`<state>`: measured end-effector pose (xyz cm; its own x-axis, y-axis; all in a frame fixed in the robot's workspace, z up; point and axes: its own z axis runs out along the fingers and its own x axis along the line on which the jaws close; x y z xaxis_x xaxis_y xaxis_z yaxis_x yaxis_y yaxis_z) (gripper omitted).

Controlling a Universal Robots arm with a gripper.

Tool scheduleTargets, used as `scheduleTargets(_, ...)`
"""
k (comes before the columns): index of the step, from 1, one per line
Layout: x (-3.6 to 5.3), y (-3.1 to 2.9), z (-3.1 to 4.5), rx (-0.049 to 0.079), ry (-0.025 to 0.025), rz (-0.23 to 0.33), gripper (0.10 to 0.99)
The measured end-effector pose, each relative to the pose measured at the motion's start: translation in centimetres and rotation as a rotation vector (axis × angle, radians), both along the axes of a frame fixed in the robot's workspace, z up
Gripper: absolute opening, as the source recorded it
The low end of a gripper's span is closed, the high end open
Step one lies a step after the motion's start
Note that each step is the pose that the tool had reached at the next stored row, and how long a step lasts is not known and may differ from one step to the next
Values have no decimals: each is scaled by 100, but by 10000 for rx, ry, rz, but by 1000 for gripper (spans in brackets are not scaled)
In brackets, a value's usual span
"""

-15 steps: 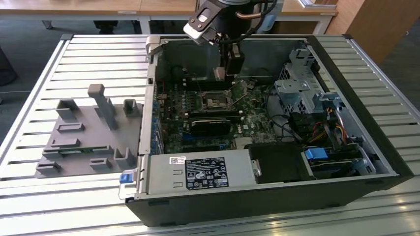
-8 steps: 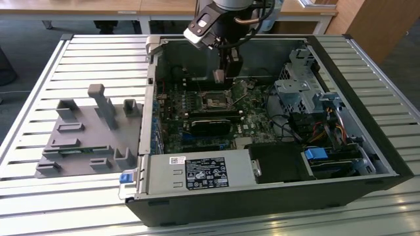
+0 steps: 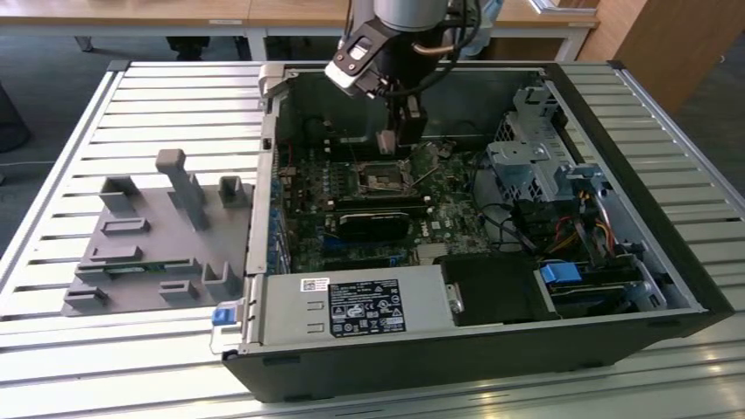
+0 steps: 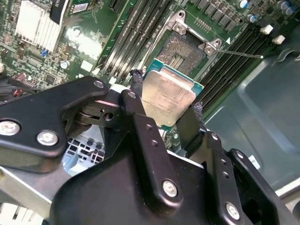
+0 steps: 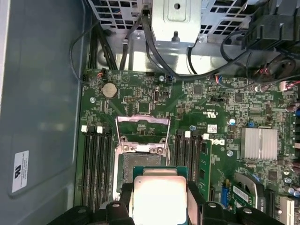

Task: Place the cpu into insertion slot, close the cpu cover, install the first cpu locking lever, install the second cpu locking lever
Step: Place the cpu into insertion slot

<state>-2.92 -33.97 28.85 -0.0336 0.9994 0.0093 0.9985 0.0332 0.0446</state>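
Exterior view: at the exterior view's left, a grey moulded fixture (image 3: 152,236) lay on the slatted table (image 3: 70,367). Right of it stood the open computer case (image 3: 466,358), where the arm (image 3: 402,17) reached down over the insertion slot (image 3: 382,177) on the motherboard (image 3: 309,218). A drive cage (image 3: 524,161) sat further right. Both wrist views: the jaws were closed on opposite edges of the cpu (image 4: 168,96) (image 5: 158,199), holding it near the empty slot, not seated. First wrist view: the cpu cover (image 5: 143,120) stood raised open beyond the slot.
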Motion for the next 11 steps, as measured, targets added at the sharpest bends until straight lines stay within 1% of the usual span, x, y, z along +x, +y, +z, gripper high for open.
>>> scheduleTargets(2, 0, 7, -34, -3, 0, 0, 537)
scheduleTargets(7, 0, 12, -81, -4, 0, 0, 537)
scheduleTargets(11, -3, 17, -137, -7, 0, -3, 537)
